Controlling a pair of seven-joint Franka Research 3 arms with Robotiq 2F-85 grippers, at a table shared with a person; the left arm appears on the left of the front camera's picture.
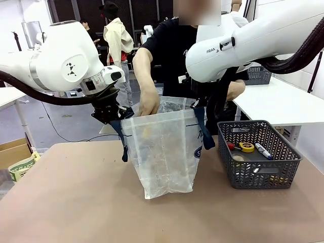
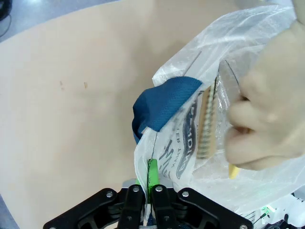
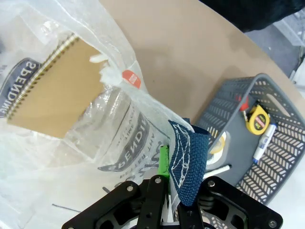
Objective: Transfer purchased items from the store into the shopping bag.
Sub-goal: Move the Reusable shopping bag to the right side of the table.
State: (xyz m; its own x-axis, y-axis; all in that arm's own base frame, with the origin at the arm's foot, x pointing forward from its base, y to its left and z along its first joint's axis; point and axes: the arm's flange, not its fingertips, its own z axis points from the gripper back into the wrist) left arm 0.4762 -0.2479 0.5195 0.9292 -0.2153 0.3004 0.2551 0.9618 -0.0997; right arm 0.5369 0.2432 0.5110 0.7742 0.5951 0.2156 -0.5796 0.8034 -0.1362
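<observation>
Left gripper point(image 1: 109, 115) clamped shut on shopping bag point(image 1: 164, 152) rim, 9 o'clock side. Right gripper point(image 3: 167, 176) pinching rim at 3 o'clock. Bag upright mid-table. Person's hand point(image 1: 149, 104) in mouth, 12 o'clock. Tan spiral notebook point(image 3: 52, 81) inside bag. Grey basket point(image 1: 288, 167) at bag's 3 o'clock.

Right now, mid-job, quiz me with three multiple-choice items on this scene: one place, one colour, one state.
1. Where is the tan spiral-bound cardboard notebook? A) on the floor B) inside the translucent whitish plastic shopping bag C) on a shelf
2. What colour is the tape measure in the dark grey lattice plastic basket? A) yellow B) purple C) white
3. How do the left arm's green-padded fingers stand? A) wide open B) shut on a pen C) shut on the bag's rim
1 B, it shows through the film; 2 A, its case is yellow; 3 C, film is pinched between them.
</observation>
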